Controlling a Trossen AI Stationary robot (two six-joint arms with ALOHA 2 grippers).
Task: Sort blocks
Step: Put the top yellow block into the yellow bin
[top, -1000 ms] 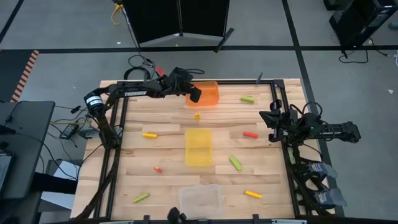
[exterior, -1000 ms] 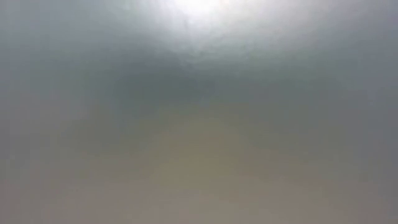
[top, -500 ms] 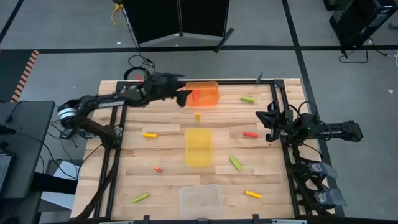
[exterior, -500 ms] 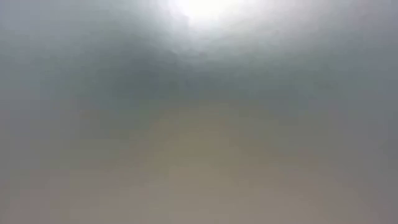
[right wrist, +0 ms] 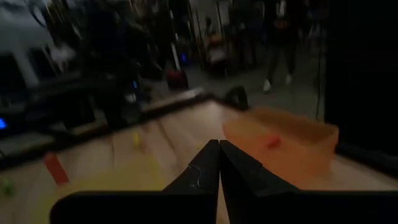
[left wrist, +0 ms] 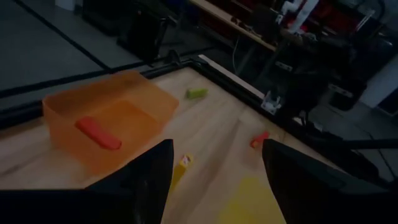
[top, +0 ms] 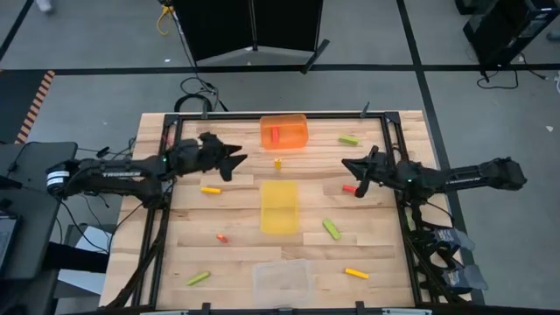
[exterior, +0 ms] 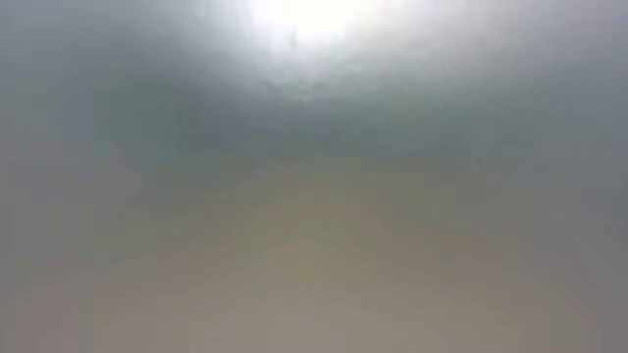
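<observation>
We list a table (top: 236, 262) of pale wooden planks inside a dark metal frame, carrying three translucent plastic trays in a line down its middle: orange tray (top: 284, 131) at the far edge, yellow tray (top: 279, 207) at the centre, clear tray (top: 282, 280) at the near edge.

Blocks, small oblong sticks:
- red block (top: 275, 134), inside the orange tray, long axis running front to back; in the left wrist view (left wrist: 98, 133) it lies flat on the tray floor.
- yellow stub (top: 278, 163), between the orange and yellow trays.
- yellow block (top: 211, 189), left of the yellow tray, lying crosswise.
- small red block (top: 222, 237), lower left.
- green block (top: 199, 278), near left corner, tilted.
- green block (top: 349, 139), far right, nearly crosswise.
- red block (top: 350, 188), partly under the right gripper.
- green block (top: 332, 229), right of the yellow tray, diagonal.
- yellow block (top: 356, 273), near right, nearly crosswise.

Left gripper (top: 234, 162) hangs left of the orange tray, fingers spread apart, nothing between them. Right gripper (top: 348, 165) sits above the red block on the right, fingers pressed together.

The low view shows us only a grey blur.
</observation>
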